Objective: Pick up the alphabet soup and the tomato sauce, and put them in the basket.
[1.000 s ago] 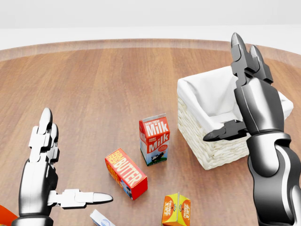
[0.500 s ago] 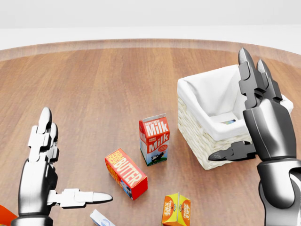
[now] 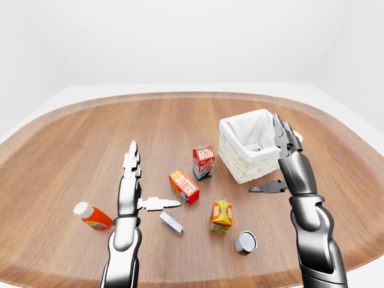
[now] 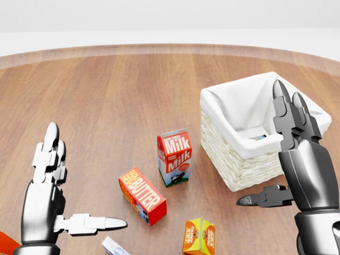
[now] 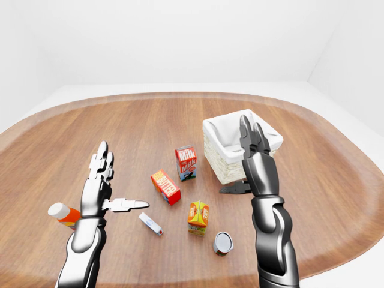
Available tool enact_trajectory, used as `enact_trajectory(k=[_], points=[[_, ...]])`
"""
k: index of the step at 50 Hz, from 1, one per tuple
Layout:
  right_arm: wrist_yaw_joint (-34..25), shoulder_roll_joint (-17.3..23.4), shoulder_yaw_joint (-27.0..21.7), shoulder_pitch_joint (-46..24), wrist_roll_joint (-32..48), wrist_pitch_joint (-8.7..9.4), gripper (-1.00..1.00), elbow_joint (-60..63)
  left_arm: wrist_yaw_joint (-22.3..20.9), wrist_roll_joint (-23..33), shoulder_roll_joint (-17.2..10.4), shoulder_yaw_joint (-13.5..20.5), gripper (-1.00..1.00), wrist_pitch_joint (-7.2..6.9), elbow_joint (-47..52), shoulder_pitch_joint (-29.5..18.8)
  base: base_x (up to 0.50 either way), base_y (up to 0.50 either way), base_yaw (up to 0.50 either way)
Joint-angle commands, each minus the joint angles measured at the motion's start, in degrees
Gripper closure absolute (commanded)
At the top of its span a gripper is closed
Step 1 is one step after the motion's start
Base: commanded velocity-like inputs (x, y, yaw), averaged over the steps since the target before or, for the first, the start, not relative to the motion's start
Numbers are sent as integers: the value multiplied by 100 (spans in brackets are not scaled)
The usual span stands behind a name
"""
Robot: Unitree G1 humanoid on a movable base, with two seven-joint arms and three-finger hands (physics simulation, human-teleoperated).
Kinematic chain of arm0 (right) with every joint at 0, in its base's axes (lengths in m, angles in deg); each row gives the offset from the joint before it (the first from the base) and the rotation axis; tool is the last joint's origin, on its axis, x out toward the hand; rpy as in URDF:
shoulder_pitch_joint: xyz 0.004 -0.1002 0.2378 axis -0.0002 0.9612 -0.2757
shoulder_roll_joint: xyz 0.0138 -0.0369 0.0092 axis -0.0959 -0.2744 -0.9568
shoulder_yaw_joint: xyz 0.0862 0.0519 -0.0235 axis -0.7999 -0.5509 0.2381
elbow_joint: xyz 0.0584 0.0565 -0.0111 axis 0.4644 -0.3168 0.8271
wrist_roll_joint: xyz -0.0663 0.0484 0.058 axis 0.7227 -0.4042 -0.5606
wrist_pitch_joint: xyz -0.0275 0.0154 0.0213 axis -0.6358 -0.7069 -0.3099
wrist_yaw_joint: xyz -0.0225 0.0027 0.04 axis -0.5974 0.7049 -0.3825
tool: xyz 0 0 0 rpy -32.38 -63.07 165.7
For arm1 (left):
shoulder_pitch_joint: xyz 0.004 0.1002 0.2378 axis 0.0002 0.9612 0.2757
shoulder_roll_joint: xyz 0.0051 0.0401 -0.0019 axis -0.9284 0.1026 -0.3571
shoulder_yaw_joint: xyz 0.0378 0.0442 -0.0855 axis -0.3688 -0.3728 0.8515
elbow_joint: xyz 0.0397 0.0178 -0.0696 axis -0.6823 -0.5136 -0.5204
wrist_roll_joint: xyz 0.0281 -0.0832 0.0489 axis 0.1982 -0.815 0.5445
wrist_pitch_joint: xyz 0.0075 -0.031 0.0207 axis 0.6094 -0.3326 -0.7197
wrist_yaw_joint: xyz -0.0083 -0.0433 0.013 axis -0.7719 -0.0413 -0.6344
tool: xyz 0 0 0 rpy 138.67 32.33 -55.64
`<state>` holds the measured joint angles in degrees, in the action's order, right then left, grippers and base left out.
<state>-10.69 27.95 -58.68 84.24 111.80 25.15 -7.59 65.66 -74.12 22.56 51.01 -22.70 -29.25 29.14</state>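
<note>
A white-lined wicker basket [image 4: 220, 151] stands at the right of the head view. Inside it a small part of a can [image 4: 258, 137] shows near the lower right wall; its label cannot be read. Another can [image 3: 245, 242] with a grey top and red side lies on the table at the lower right of the left-eye view. My right hand [image 4: 271, 154] is open, fingers pointing up beside the basket's right corner and thumb stretched left below it, holding nothing. At the lower left my left hand [image 4: 87, 178] is open too, and empty.
Between my hands stand a milk carton [image 4: 174, 157], a red butter box [image 4: 142, 195] and an orange juice carton [image 4: 199, 237]. An orange bottle [image 3: 93, 216] and a small white box [image 3: 171, 222] lie by my left arm. The round wooden table [image 3: 72, 144] ends in a curved rim.
My right hand has come down and back from over the basket toward the lower right of the head view, uncovering the can inside. The left arm has not moved.
</note>
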Motion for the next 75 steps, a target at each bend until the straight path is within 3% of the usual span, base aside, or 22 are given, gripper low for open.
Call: enact_trajectory(k=[1, 22, 52, 75], points=[[0, -158, -1, 413, -19, 0, -100, 246, -18, 13, 0, -20, -100, 0, -18, 20, 0, 0, 0], [180, -420, 123, 1054, 36, 0, -100, 325, -24, -22, 1, -3, -100, 0, 17, 7, 0, 0, 0], [-145, -838, 56, 2121, -288, 0, -100, 881, -20, -3, 3, -15, -100, 0, 48, 33, 0, 0, 0], [0, -989, 34, 2614, -313, 0, -100, 635, -27, 12, 2, -19, -100, 0, 30, 55, 0, 0, 0]])
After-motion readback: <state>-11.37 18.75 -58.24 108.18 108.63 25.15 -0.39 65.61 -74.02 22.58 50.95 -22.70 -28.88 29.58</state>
